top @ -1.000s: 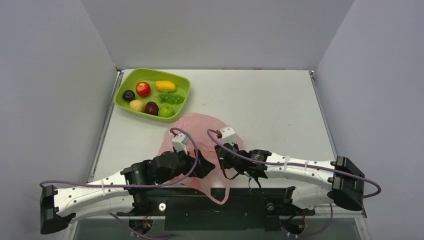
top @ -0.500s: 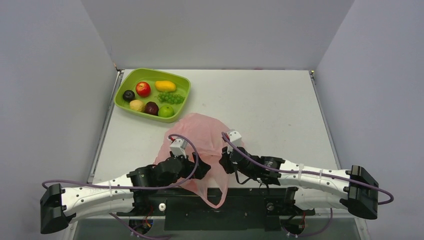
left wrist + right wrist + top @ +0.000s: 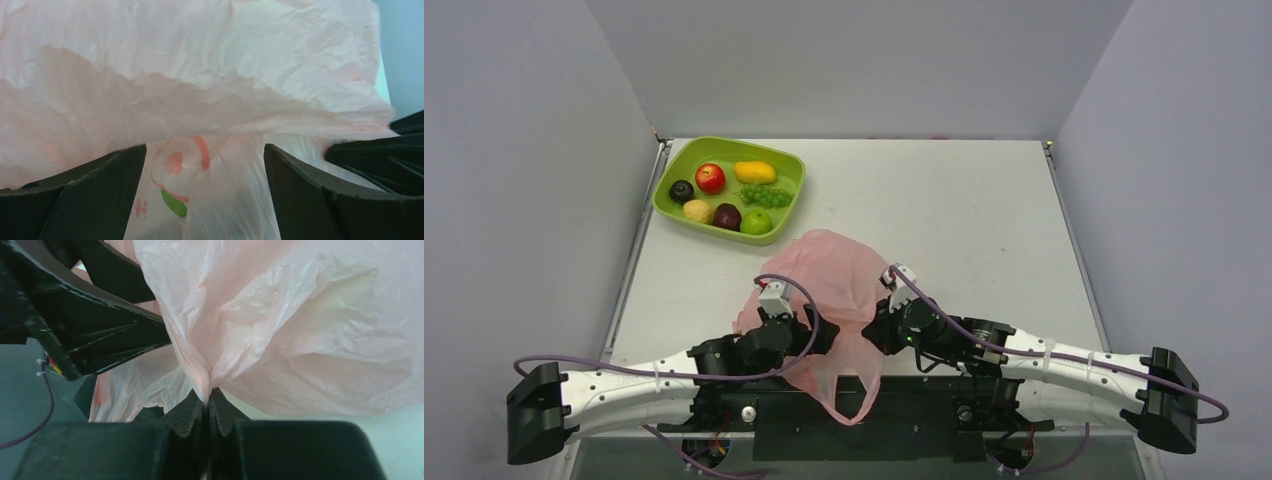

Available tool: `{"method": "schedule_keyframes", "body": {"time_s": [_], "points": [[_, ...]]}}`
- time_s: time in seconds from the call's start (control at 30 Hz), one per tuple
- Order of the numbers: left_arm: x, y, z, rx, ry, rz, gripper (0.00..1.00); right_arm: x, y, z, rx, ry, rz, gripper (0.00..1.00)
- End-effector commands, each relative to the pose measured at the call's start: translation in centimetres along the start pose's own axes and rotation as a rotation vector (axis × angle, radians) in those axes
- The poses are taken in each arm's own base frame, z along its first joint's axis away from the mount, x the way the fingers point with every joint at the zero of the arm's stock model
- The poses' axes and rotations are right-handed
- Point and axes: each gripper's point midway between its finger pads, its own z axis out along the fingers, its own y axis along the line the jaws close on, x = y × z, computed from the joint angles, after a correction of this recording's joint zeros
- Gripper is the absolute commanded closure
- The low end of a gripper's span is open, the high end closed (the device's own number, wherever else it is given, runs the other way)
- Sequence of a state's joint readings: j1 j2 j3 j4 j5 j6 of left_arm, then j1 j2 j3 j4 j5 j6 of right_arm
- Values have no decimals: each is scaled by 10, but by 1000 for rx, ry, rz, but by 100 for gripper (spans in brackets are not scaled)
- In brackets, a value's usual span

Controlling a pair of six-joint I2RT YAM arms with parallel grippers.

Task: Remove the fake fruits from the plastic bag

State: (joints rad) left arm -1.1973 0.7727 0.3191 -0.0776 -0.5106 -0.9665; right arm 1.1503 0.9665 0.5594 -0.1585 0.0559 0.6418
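The pink plastic bag (image 3: 829, 280) lies crumpled near the table's front middle, one loop handle hanging over the near edge. My right gripper (image 3: 876, 325) is shut on a pinched fold of the bag (image 3: 280, 325) at its right side; the jaws (image 3: 207, 399) meet on the film. My left gripper (image 3: 824, 335) is open at the bag's left front, with bag film (image 3: 210, 100) lying between its fingers (image 3: 90, 195). No fruit shows inside the bag. The plum (image 3: 682, 190), red apple (image 3: 710, 178), lemon (image 3: 698, 210), dark red apple (image 3: 727, 216) and green apple (image 3: 756, 222) sit in the tray.
The lime-green tray (image 3: 792, 175) stands at the back left, also holding a mango (image 3: 755, 172) and grapes (image 3: 764, 196). Grey walls close in the table on three sides. My left gripper's black fingers (image 3: 100, 335) show close by in the right wrist view.
The left gripper has come down, and the right one has drawn back slightly toward the near edge. The right arm's elbow has moved out to the right. The fruits in the tray have not moved.
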Motion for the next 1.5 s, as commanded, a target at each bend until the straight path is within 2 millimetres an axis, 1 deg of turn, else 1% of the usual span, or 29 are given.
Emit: {"method": "schedule_keyframes", "body": {"time_s": [0.0,0.03,0.07,0.1,0.13,0.17,0.2,0.23,0.27,0.3,0.4,0.5,0.57,0.67,0.73,0.83,0.87,0.97,1.03,1.07,1.2,1.23,1.27,1.3,1.33,1.37,1.4,1.43,1.47], "points": [[-10,-3,8,3,-78,-46,13,-18,2,-8,-18,-45,33,100],[-8,0,10,-13,-79,-45,13,-17,-13,-9,63,-38,34,100],[-8,2,11,-20,-80,-44,12,-26,-16,-12,98,-57,36,100],[-8,4,12,-31,-82,-41,12,-25,-33,-15,192,-55,26,96],[-8,4,12,-35,-84,-42,12,-28,-39,-20,238,-47,17,91],[-8,4,13,-39,-84,-41,12,-33,-49,-21,300,-61,2,80],[-8,4,13,-39,-85,-42,12,-38,-49,-25,325,-61,-12,76],[-9,3,14,-39,-85,-43,12,-38,-54,-25,368,-53,-48,66],[-10,1,13,-33,-83,-45,12,-46,-51,-28,379,-61,-62,62],[-10,-1,13,-28,-83,-46,12,-47,-52,-26,408,-61,-101,55],[-13,-5,10,-16,-84,-50,12,-58,-46,-26,450,-66,-180,43],[-17,-4,8,-21,-95,-53,11,-71,-45,-26,488,-75,-283,29],[-19,-2,7,-23,-106,-57,10,-84,-41,-25,494,-82,-354,24],[-23,-2,6,-18,-119,-63,9,-98,-33,-13,454,-86,-450,20],[-25,-2,6,-17,-122,-63,9,-105,-29,-1,390,-92,-442,19],[-28,-4,6,-9,-120,-61,8,-111,-31,18,307,-108,-379,18],[-28,-4,7,-11,-116,-56,8,-109,-34,25,281,-94,-351,18],[-28,-3,7,-20,-101,-49,8,-97,-43,43,260,-87,-309,22],[-28,-2,6,-24,-95,-53,8,-88,-52,53,264,-80,-266,33],[-28,-1,6,-26,-91,-55,8,-79,-59,58,245,-57,-242,43],[-30,1,6,-19,-89,-72,8,-71,-62,75,164,-67,-194,64],[-32,1,5,-16,-91,-79,8,-69,-64,79,146,-54,-168,75],[-32,2,4,-20,-89,-77,8,-67,-65,82,132,-43,-152,81],[-36,3,3,-19,-96,-84,8,-61,-65,87,91,-14,-108,91],[-37,6,3,-27,-97,-78,7,-60,-65,90,75,-2,-83,94],[-41,8,2,-31,-110,-81,7,-50,-63,96,26,45,-33,98],[-41,11,3,-38,-110,-81,7,-47,-59,100,-6,67,-7,99],[-45,14,3,-41,-115,-87,6,-37,-52,104,-60,119,40,100],[-45,15,3,-40,-115,-89,6,-32,-48,106,-88,136,62,100]]}}
